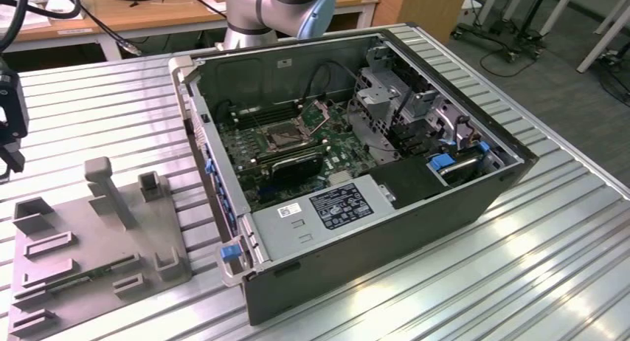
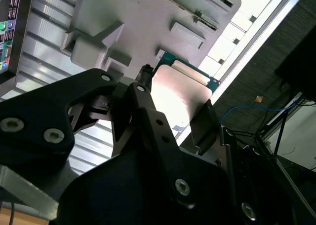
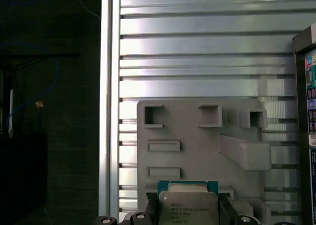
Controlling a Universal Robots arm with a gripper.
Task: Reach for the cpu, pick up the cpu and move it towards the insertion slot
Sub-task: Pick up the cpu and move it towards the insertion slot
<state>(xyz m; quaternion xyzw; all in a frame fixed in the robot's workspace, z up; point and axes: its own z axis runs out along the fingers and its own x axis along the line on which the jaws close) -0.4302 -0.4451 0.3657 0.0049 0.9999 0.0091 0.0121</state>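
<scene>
**Held part.** The cpu [image 3: 187,205] is clenched in the end effector [image 3: 187,216], with a finger [image 3: 151,211] bearing on each of two opposite edges. It is held flat, with its pale metallic top facing the camera in the first wrist view. It sits clear of the grey tray [image 3: 197,151] below it. An edge grip leaves both broad faces untouched. This is judged to be the reason for the hold, since it protects the contact side. In the second wrist view the green rim shows past one fingertip, and glare washes out the top.

**Markings.** The cpu top carries several lines of dark print (not transcribed here). A white-and-black label [image 1: 335,203] lies on the metal housing at the near end of the computer case [image 1: 394,238]. Its text is too small to read.

**Position.** In the exterior view the end effector [image 1: 10,142] hangs at that view's left edge, above the slatted metal bench [image 1: 512,260] and well apart from the case. The insertion slot [image 1: 279,138] sits on the green motherboard [image 1: 241,153] with its dark centre uncovered. The case lies on its side with the panel off, so the slot faces up. This placement is judged to give access from above.

**Status.** The pick is complete. The cpu is well apart from the slot.
</scene>
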